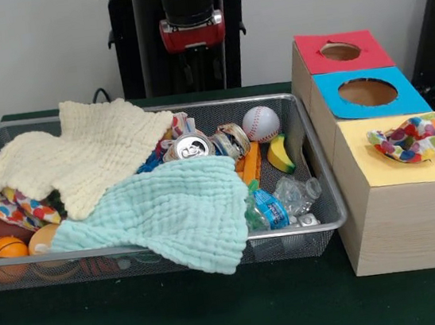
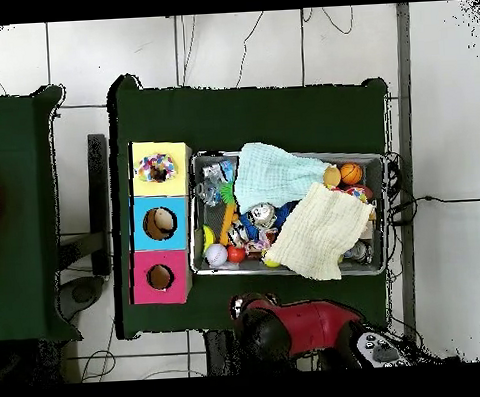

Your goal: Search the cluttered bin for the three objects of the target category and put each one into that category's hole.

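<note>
A small soft white fabric piece printed with coloured dots (image 1: 413, 139) is seen resting on the yellow paper face of the pale wood box (image 1: 401, 186), bunched over the round hole, which it covers; it has not yet dropped through. A second dotted piece (image 1: 16, 206) is seen at the opposite end of the silver wire-mesh bin (image 1: 314, 167), partly tucked under the plain cream waffle cloth (image 1: 80, 152), beside an orange ball (image 1: 3, 248). A further scrap of dotted fabric (image 1: 181, 123) shows by the crushed can (image 1: 191, 146), between the cream cloth and the mint-green waffle cloth (image 1: 168, 211). The red and black arm (image 2: 291, 329) is drawn back at the table's robot side, well apart from both; the gripper's state cannot be told. The next reach is judged to lie across the bin, away from the boxes.
</note>
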You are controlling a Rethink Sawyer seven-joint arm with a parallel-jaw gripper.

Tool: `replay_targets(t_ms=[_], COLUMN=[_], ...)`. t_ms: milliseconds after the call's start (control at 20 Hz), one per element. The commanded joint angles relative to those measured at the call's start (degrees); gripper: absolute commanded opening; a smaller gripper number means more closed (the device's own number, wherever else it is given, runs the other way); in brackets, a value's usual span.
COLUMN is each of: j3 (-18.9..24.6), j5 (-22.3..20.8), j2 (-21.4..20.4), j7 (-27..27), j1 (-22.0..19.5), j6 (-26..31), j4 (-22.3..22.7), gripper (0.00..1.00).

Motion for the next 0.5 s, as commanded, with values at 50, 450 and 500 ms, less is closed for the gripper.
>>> replay_targets(t_ms=[50,450,500], j3=[0.36,-1.0,-1.56], j5=[-4.44,-9.01,-9.55], j2=[1.36,6.72,8.14], j7=[3.19,2.68,3.18], j1=[-4.1,-7.33,-6.97], j6=[-2.67,-4.49,-5.43], j4=[1.6,-1.83,-2.71], gripper=[1.0,1.0,1.0])
